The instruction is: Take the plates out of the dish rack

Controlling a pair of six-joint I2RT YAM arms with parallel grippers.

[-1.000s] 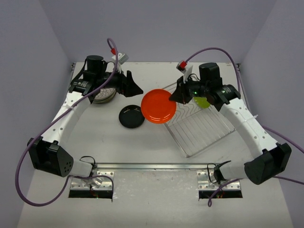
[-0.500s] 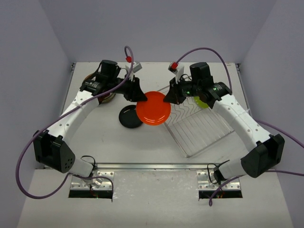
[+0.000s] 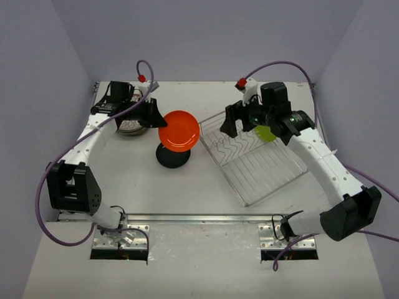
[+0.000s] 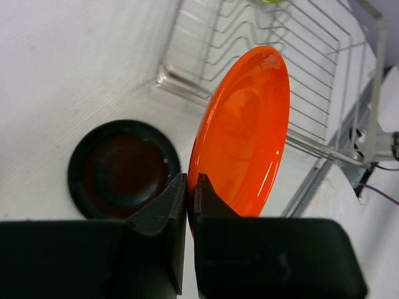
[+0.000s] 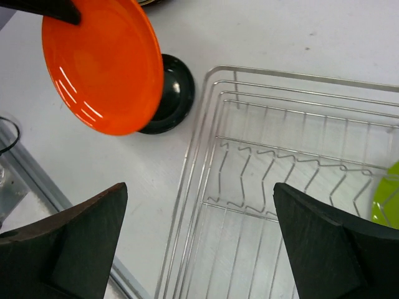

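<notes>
My left gripper (image 4: 187,184) is shut on the rim of an orange plate (image 3: 179,131), which hangs tilted on edge above a black plate (image 3: 173,156) lying flat on the table. From the left wrist, the orange plate (image 4: 246,131) stands right of the black plate (image 4: 121,168). The wire dish rack (image 3: 257,161) sits right of centre with a lime green plate (image 3: 266,132) standing at its far end. My right gripper (image 5: 199,187) hovers open over the rack's left end (image 5: 212,124), nothing between its fingers.
A stack of plates (image 3: 132,127) rests at the back left, partly hidden by the left arm. The rack's zigzag dividers (image 5: 287,171) are bare apart from the lime plate (image 5: 388,194). The table's near edge has a metal rail (image 3: 199,219).
The right gripper let go of the orange plate, opened wide and drew back over the rack. The left gripper closed on the plate's rim and carried it left, above the black plate.
</notes>
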